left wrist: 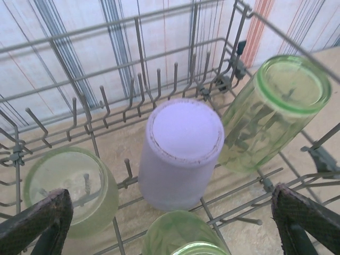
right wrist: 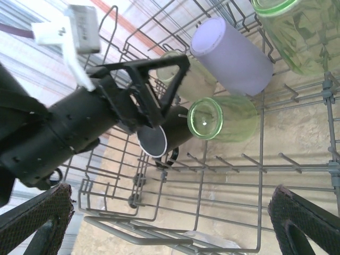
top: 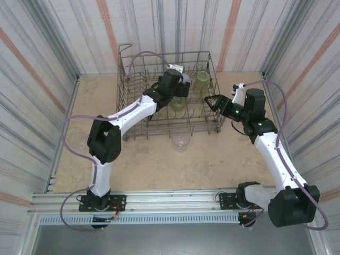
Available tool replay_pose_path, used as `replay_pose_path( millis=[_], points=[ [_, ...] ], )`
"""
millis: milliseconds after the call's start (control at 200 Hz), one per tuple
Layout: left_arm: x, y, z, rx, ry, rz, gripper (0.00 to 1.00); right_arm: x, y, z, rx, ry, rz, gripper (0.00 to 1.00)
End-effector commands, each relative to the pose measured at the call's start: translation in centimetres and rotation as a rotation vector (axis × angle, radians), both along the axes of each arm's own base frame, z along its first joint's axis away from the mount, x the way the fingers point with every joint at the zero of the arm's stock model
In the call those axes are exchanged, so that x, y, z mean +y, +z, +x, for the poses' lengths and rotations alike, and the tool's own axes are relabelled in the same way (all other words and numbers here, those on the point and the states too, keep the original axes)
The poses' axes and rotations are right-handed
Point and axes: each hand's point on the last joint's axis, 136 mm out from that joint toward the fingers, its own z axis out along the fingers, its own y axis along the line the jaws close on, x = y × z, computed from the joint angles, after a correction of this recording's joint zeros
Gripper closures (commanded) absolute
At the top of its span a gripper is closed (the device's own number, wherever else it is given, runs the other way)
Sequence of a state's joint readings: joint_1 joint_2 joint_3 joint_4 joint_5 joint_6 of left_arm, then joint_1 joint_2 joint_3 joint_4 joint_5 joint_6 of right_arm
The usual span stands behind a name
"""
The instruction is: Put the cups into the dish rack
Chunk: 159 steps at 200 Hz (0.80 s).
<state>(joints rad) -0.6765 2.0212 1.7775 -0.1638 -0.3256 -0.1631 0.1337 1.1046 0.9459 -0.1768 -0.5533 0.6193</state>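
The grey wire dish rack stands at the back of the table. My left gripper hangs open over its middle, above an upturned lavender cup with yellow-green cups to its left, right and near side. My right gripper is open at the rack's right edge. Its view looks along the rack floor to the lavender cup, an upturned green cup and a dark cup with a shiny rim. A clear cup stands on the table before the rack.
The left arm's gripper hangs over the dark cup in the right wrist view. Striped walls close in the beige table on three sides. The rack's right rim lies just under my right gripper.
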Motion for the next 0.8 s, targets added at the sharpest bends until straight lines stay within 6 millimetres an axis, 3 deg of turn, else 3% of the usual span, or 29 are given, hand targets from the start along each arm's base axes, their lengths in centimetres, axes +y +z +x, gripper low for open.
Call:
replay_pose_path(
  millis=[0,361,566,791],
  points=[
    [0.6,1.9,-1.4,0.000,0.009,-0.024,0.01,-0.4,0.2,-0.6,0.009,-0.002,0.002,0.01],
    [3.1,5.1,-4.5,0.021,0.021,-0.037,0.01,-3.2,-1.4,0.3,0.070,-0.112,-0.048,0.01],
    [4.3,5.7,-6.2,0.068,0.029,-0.043,0.01,-6.5,-1.6,0.9,0.097,-0.236,-0.126,0.01],
    [5.6,6.7,-8.0,0.079,0.028,-0.072,0.01,-10.7,-3.2,1.8,0.181,-0.387,-0.284,0.01]
  ],
)
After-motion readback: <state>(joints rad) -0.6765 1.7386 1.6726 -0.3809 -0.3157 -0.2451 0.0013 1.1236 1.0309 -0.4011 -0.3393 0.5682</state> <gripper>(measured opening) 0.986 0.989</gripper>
